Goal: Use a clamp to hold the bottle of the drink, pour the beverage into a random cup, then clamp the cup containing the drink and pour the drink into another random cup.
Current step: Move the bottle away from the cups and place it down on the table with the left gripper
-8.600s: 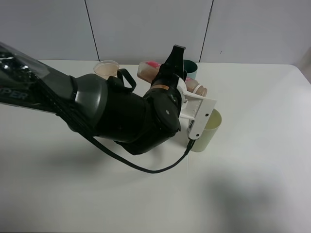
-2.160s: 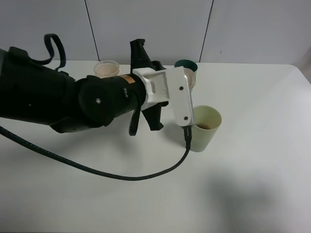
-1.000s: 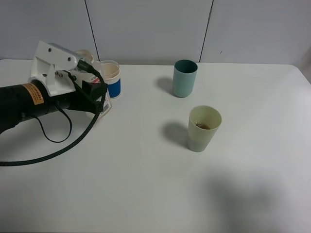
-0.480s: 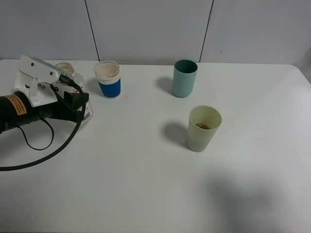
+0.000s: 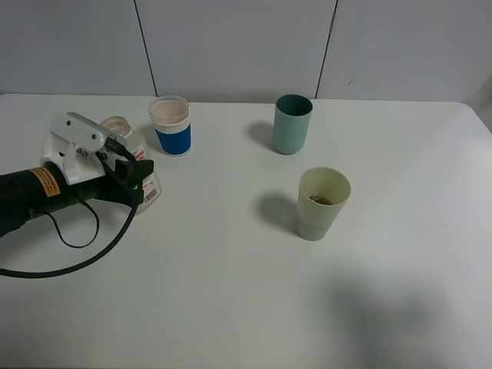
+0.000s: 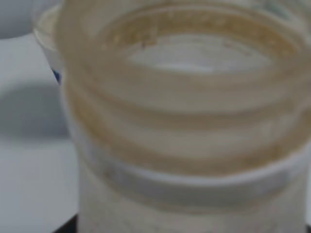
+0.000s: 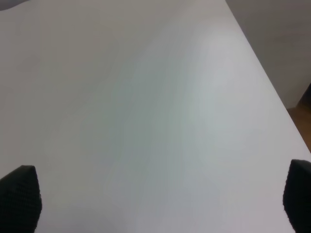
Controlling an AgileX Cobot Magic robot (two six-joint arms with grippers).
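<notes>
My left gripper [image 5: 135, 174] is shut on the bottle of the drink [image 5: 118, 127] at the left of the table, beside the white cup with a blue band. The left wrist view is filled by the bottle's wide translucent neck [image 6: 184, 121], which looks empty at the top. The pale yellow-green cup [image 5: 322, 204] stands right of centre with a little brown beverage [image 5: 324, 200] in its bottom. Behind it stands the teal cup [image 5: 292, 124]. My right gripper [image 7: 158, 199] is open over bare table, out of the high view, with its dark fingertips [image 7: 19, 196] far apart.
A white cup with a blue band [image 5: 171, 126] stands just behind and to the right of the bottle, and also shows blurred behind the neck [image 6: 46, 29]. The left arm's black cable [image 5: 92, 257] loops over the table. The table's right edge [image 7: 272, 92] is near my right gripper.
The left arm swung the bottle away from the yellow-green cup to the table's left. In the last half second it shifted slightly right and toward the front. Cups unmoved.
</notes>
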